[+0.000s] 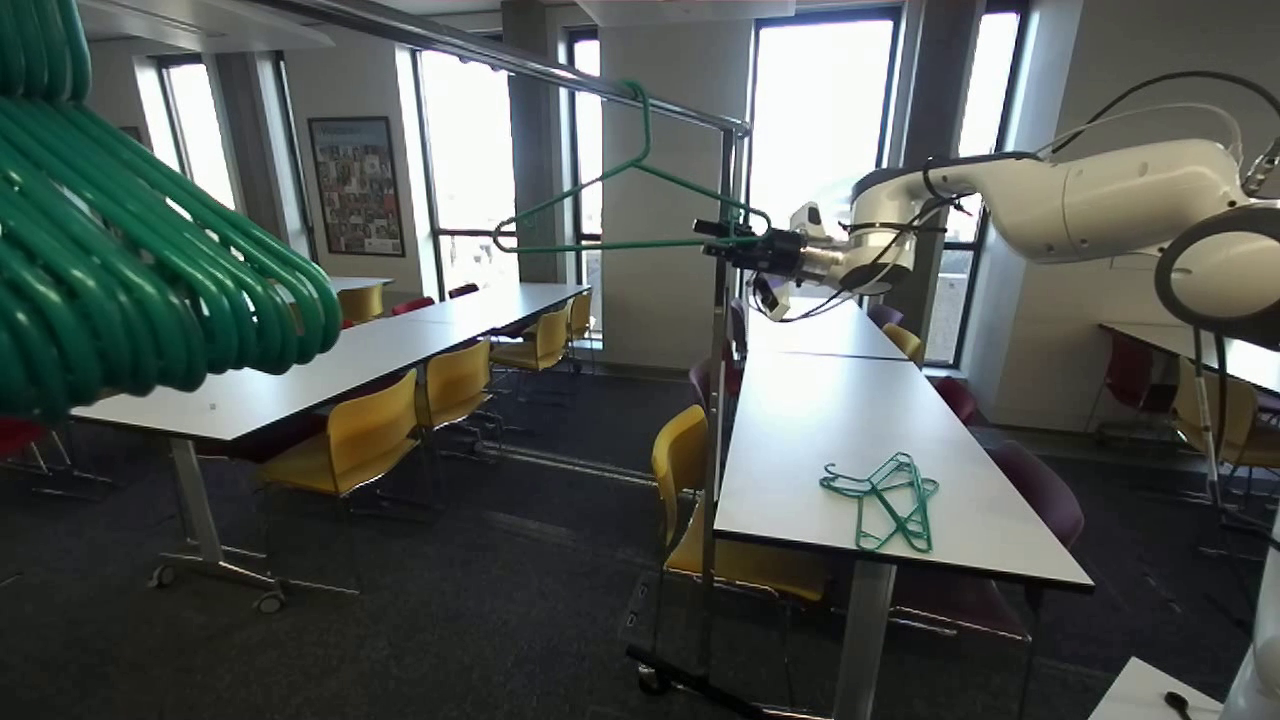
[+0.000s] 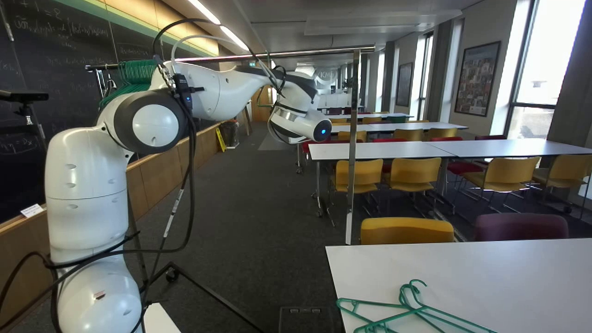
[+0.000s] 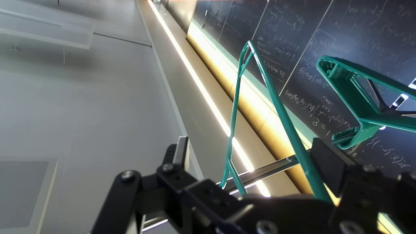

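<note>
In an exterior view, the green hanger [image 1: 638, 163] hangs by its hook from the metal rail [image 1: 565, 75], so it is probably the rail which carries its weight. The gripper [image 3: 250, 152] has its jaws spread wide around the hanger's end and does not pinch it; whether it touches, one cannot tell. On the worktop [image 1: 800, 420], other green hangers [image 1: 876, 488] lie overlapped.

A slender green hanger [image 1: 620, 245] is suspended by its hook from a metal rail [image 1: 540, 68]. Its triangular frame is seen upright, the lower bar nearly level.
</note>
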`<action>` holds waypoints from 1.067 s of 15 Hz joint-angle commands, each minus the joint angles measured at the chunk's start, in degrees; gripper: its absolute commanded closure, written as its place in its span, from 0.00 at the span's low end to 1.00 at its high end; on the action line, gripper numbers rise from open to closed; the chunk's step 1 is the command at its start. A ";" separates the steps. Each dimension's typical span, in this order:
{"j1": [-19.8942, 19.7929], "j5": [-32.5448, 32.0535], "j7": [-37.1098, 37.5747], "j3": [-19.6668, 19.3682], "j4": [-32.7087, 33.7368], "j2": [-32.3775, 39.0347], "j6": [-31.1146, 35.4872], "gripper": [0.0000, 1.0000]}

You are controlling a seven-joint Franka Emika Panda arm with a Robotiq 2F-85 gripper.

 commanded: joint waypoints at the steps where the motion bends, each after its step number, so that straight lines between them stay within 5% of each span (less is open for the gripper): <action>1: -0.55 1.32 0.76 0.27 -0.93 -0.79 -1.66 0.00; 16: -1.14 0.71 0.83 -0.33 -7.99 -10.71 -6.82 0.00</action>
